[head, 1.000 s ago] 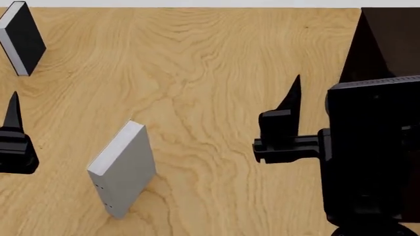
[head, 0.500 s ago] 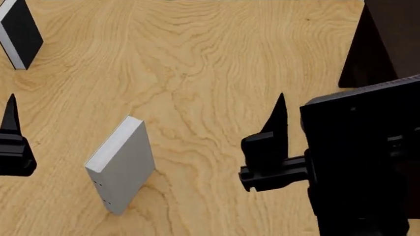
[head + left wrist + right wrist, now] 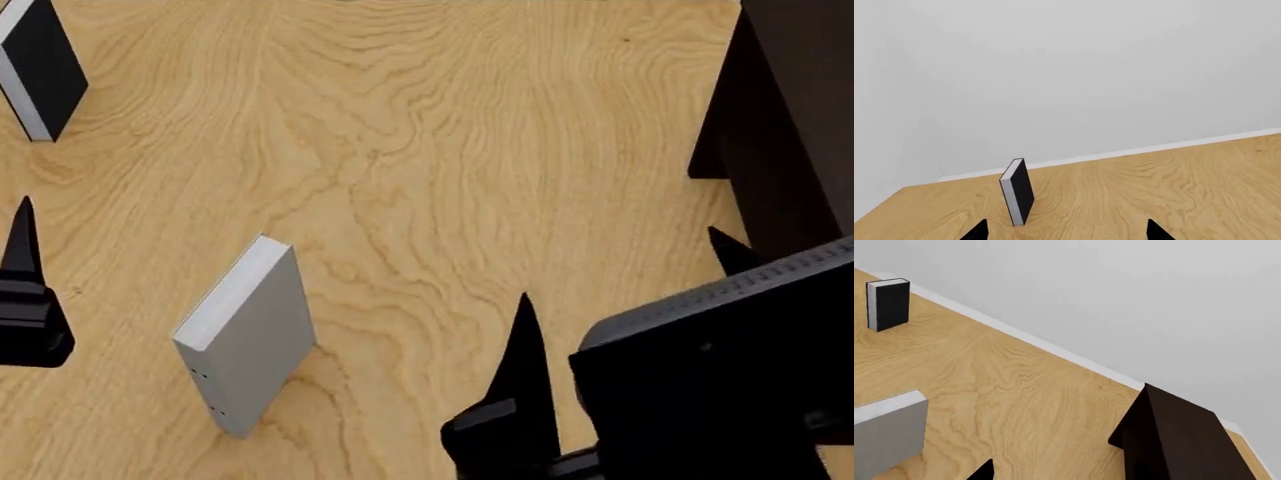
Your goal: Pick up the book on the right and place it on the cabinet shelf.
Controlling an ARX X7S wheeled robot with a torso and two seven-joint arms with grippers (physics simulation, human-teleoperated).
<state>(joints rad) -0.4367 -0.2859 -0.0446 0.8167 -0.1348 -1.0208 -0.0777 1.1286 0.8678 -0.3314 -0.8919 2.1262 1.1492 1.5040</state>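
My black right gripper (image 3: 625, 300) gapes wide; the plain light-grey hardcover book is visible. Likely stiff, slick: pinch across both covers.

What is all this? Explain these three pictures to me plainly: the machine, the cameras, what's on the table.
It is a simulated two-armed robot at a wooden table. One picture looks down from its head; the other two look out from cameras by each wrist. The black spikes are gripper fingers: the left gripper and right gripper are both open, holding nothing. Standing on the table are a grey book with dots on its spine, a black book, and a dark cabinet.
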